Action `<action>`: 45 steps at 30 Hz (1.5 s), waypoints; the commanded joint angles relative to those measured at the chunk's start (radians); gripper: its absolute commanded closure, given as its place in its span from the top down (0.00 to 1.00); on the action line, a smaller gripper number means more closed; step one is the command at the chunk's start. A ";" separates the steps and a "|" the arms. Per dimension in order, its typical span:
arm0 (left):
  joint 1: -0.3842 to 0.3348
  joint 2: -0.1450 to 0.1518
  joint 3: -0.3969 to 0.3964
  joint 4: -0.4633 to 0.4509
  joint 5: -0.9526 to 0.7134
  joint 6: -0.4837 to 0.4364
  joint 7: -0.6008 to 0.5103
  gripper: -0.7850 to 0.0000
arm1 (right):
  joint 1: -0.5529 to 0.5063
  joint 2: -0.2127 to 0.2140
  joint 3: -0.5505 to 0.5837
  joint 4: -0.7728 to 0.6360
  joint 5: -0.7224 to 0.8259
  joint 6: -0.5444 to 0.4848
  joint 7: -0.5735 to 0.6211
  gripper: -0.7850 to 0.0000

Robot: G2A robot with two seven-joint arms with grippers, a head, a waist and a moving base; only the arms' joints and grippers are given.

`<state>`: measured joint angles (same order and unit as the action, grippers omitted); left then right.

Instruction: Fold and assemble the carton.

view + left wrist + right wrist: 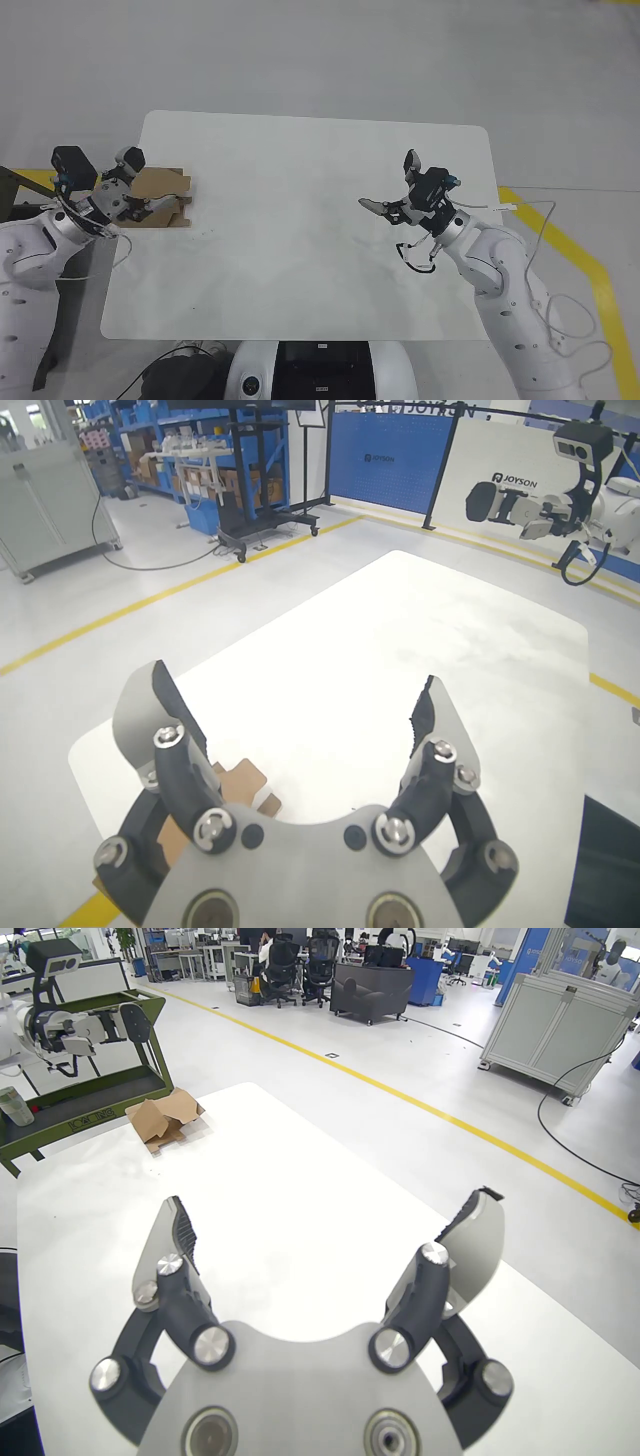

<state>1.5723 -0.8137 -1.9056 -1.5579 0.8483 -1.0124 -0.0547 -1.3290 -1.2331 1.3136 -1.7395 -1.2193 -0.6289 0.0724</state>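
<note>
Carton [160,196] lay at table [300,280] 9 o'clock edge, long axis roughly 9-3, just beside left gripper [294,680], spread wide, empty. Right gripper [329,1200] likewise released, well apart toward 3.

From my left wrist camera, most of the carton [240,782] is hidden behind one finger and the palm plate of the left gripper [295,677], back behind the spread jaws, so I can't tell whether it touches them. From the right gripper [330,1203], it lies far out beyond the jaws, too small for me to tell which flaps are folded.
</note>
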 commanded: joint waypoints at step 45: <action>-0.269 0.116 0.071 0.540 -1.382 0.411 -1.132 1.00 | 0.000 0.000 0.000 0.000 0.000 0.000 0.000 1.00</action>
<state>1.3134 -0.6977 -1.8343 -1.0658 -0.5177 -0.5914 -1.1667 -1.3290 -1.2331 1.3136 -1.7395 -1.2192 -0.6289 0.0724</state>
